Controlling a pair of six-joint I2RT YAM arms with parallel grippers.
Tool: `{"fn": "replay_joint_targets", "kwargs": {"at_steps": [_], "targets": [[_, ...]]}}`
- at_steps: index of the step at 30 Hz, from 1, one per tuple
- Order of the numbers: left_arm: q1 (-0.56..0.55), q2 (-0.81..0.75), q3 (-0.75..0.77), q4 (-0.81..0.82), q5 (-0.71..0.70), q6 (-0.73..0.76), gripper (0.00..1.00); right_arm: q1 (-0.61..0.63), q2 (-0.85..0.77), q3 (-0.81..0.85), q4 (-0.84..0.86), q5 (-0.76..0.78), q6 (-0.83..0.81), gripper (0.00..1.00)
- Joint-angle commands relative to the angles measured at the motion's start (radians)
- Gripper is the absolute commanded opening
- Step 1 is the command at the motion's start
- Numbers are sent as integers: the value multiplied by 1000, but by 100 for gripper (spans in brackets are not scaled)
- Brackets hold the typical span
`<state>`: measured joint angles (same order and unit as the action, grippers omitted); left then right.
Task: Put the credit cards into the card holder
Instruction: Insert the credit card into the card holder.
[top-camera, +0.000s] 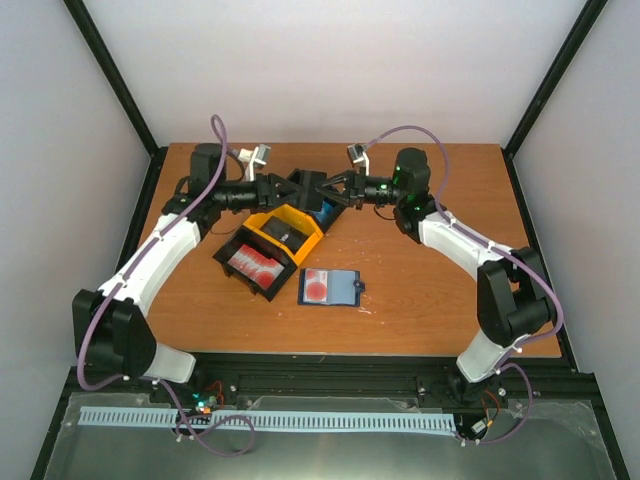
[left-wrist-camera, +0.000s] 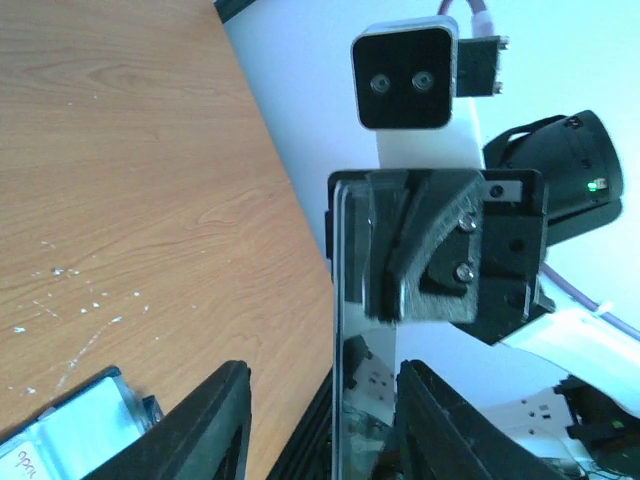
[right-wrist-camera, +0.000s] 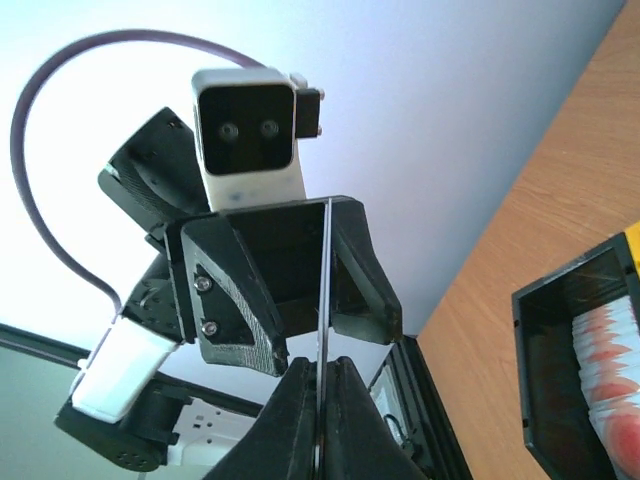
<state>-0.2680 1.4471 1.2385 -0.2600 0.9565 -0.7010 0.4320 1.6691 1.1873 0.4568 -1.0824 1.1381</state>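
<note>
My two grippers meet in the air above the far end of the bin. My right gripper (right-wrist-camera: 322, 362) (top-camera: 338, 190) is shut on a thin black card (right-wrist-camera: 325, 290). My left gripper (left-wrist-camera: 322, 372) (top-camera: 292, 190) is open, with one finger on each side of that card (left-wrist-camera: 337, 300), not touching it. Several red credit cards (top-camera: 254, 265) lie in the bin's near section and show in the right wrist view (right-wrist-camera: 612, 350). The navy card holder (top-camera: 345, 288) lies open on the table with a red card (top-camera: 317, 286) in it.
The black-and-yellow three-section bin (top-camera: 290, 222) stands slantwise at mid-table, just left of the card holder; its black wall shows in the right wrist view (right-wrist-camera: 545, 390). A bright blue object (top-camera: 320, 209) sits at the bin's far end under the grippers.
</note>
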Motion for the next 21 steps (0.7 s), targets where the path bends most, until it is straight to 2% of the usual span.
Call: {"fn": "replay_joint_targets", "kwargs": {"at_steps": [1,4,10,13,17,21], "targets": [[27,-89,-49,91,50,-42,45,-18,-39,-40,263,-62,154,3],[28,-109,-75,151,84,-61,47,-21,-34,-65,448,-88,277,3],[29,-124,-134,283,145,-152,37,-21,40,-88,934,-95,629,3],[29,-122,-141,315,177,-171,36,-22,96,-76,1145,-78,817,3],[29,-131,-147,337,195,-186,39,-21,125,-77,1216,-65,865,3],[29,-167,-140,286,116,-171,42,-22,104,-82,1135,-75,799,3]]}}
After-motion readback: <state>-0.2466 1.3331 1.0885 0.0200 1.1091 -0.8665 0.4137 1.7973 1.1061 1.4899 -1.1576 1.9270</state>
